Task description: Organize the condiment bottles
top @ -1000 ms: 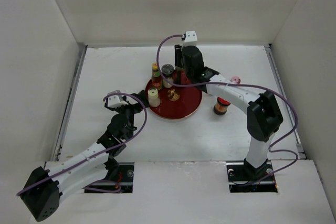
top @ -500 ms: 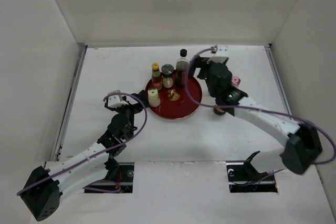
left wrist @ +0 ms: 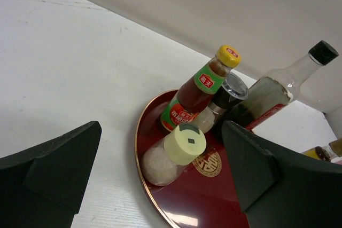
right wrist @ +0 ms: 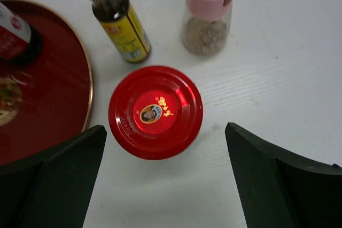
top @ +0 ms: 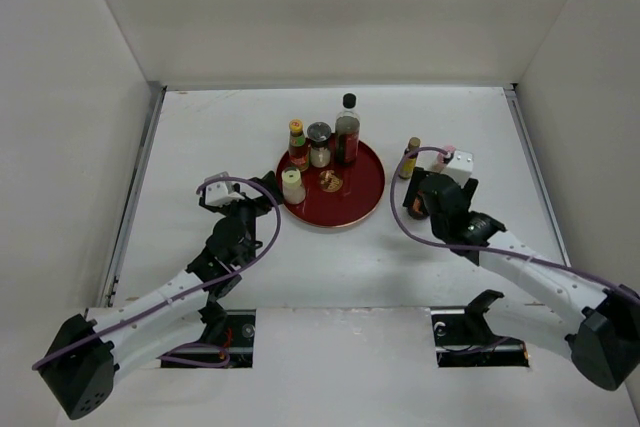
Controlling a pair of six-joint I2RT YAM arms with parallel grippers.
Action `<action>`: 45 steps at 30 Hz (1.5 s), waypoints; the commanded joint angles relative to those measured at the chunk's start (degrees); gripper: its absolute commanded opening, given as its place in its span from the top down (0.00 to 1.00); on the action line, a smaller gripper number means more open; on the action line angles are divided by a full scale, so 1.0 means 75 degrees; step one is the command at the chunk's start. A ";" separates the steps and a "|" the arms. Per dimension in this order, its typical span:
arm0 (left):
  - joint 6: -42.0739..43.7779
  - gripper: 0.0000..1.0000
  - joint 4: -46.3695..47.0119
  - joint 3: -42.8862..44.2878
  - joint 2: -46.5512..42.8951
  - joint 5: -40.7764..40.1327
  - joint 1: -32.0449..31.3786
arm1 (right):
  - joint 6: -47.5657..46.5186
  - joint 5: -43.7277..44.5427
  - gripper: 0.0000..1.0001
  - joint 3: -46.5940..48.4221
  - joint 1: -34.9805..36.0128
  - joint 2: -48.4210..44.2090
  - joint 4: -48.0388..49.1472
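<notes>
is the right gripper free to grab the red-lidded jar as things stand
Probably yes: the right gripper hangs open over the red-lidded jar, straddling it; the yellow-labelled bottle and pink-capped jar stand beyond it.

Four condiment containers stand on one round red tray [top: 365,192]: one tall dark black-capped bottle [top: 347,129], one yellow-capped red sauce bottle [top: 297,143], one grey-capped jar [top: 319,143] and one cream-capped shaker [top: 292,185]. Three more stand on the desk [top: 220,137]: one red-lidded jar [right wrist: 155,111], one yellow-labelled bottle [right wrist: 120,25] and one pink-capped shaker [right wrist: 207,12]. That makes seven in all.
</notes>
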 commanded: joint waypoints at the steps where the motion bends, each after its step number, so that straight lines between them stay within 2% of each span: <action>1: -0.0084 0.00 0.0359 -0.0029 0.0062 -0.0023 -0.0046 | 0.0242 -0.0423 0.00 0.0039 -0.0149 0.0312 0.0265; 6: -0.0084 0.00 0.0359 -0.0041 0.0050 -0.0023 -0.0058 | 0.0125 -0.0682 0.00 0.0144 -0.0595 0.1367 0.1308; 11: -0.0084 0.00 0.0383 -0.0064 0.0038 -0.0023 -0.0023 | -0.0051 -0.0180 0.37 0.0226 -0.0502 0.1838 0.1826; 14: -0.0084 0.00 0.0418 -0.0076 -0.0008 -0.0023 -0.0070 | -0.0402 0.0674 0.46 0.0284 0.0164 0.1161 0.1780; 17: -0.0084 0.00 0.0570 -0.0134 0.0073 -0.0035 -0.0035 | -0.0812 0.1052 0.50 0.0670 0.0914 0.0608 0.1569; 21: -0.0084 0.00 0.0640 -0.0146 0.0109 -0.0058 -0.0046 | -0.0837 0.0363 0.50 0.1385 0.1560 0.0969 0.1895; 27: -0.0084 0.00 0.0746 -0.0263 -0.0008 -0.0105 0.0001 | -0.0895 -0.0892 0.49 0.2427 0.1877 0.3275 0.4004; 32: -0.0096 0.00 0.0758 -0.0252 0.0062 -0.0023 0.0001 | -0.1164 -0.1081 0.49 0.3681 0.2006 0.4894 0.4510; 38: -0.0096 0.00 0.0746 -0.0252 0.0062 -0.0011 -0.0011 | -0.1481 -0.1010 0.45 0.4503 0.2077 0.6020 0.4533; 40: -0.0096 0.00 0.0781 -0.0252 0.0085 -0.0011 0.0012 | -0.1481 -0.0882 0.38 0.4574 0.2112 0.6231 0.4545; 43: -0.0096 0.00 0.0734 -0.0228 0.0120 -0.0011 -0.0011 | -0.1481 -0.0706 0.18 0.4551 0.2159 0.6315 0.4580; 45: -0.0096 0.00 0.0769 -0.0228 0.0144 -0.0011 -0.0034 | -0.1505 -0.0671 0.08 0.4446 0.2206 0.6081 0.4487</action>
